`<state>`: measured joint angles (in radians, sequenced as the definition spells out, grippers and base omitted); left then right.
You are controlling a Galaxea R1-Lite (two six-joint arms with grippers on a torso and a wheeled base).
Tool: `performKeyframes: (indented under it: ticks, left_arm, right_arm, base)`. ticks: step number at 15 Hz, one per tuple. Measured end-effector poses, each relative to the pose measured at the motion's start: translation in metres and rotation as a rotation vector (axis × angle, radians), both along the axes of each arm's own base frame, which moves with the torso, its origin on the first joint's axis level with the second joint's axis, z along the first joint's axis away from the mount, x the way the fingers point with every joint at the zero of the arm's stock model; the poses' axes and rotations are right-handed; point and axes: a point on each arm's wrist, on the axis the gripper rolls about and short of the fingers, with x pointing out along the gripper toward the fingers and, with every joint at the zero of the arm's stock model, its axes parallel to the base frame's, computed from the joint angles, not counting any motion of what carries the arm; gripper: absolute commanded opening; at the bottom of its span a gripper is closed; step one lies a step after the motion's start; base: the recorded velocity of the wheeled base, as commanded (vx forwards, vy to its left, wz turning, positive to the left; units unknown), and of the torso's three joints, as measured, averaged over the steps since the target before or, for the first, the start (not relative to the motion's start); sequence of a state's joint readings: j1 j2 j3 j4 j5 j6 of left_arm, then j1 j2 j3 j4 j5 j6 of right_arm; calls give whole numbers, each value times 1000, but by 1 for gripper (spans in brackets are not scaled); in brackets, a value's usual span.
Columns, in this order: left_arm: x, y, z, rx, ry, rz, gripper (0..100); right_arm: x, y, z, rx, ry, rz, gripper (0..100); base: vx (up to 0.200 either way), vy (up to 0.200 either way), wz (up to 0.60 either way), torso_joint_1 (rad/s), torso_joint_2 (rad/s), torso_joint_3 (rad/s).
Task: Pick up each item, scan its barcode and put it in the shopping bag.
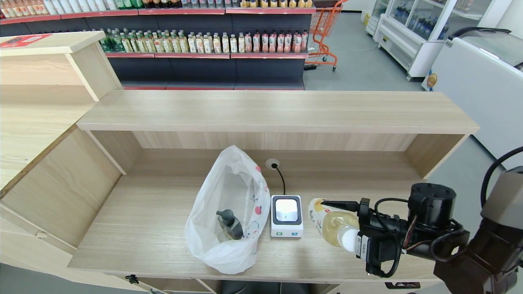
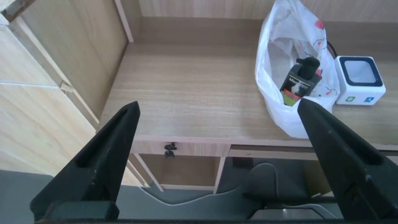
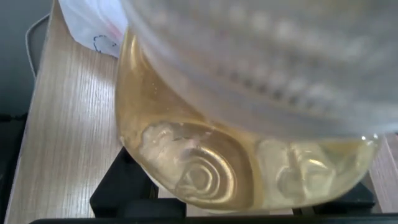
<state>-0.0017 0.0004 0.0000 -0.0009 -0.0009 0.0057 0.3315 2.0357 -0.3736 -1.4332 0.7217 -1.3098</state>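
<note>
My right pincer clamps the yellow-liquid bottle sideways, just right of the scanner; my left pincer gapes.

Checkout counter in a shop: a light wood-grain tabletop is seen recessed beneath a raised ledge. A small white scanner is set near the middle of it, window turned upward. A white shopping bag, mouth open, is slumped just beside the scanner, on the robot's left of it. A black cable is run from behind the scanner to a round port in the tabletop.
</note>
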Motion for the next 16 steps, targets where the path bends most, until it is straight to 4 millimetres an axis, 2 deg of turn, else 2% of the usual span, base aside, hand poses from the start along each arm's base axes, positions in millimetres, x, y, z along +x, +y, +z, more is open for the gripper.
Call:
performKeyframes:
  ticks: [8, 11, 16]
  left_arm:
    - [0, 0, 0, 0, -1, 0, 100]
    - [0, 0, 0, 0, -1, 0, 100]
    - [0, 0, 0, 0, -1, 0, 100]
  right_arm:
    - [52, 13, -37, -35, -86, 80, 0]
    - [63, 19, -51, -34, -85, 103, 0]
    - [85, 35, -60, -1, -121, 181, 0]
  base:
    - [0, 0, 0, 0, 0, 0]
    - [0, 0, 0, 0, 0, 0]
    - [0, 0, 0, 0, 0, 0]
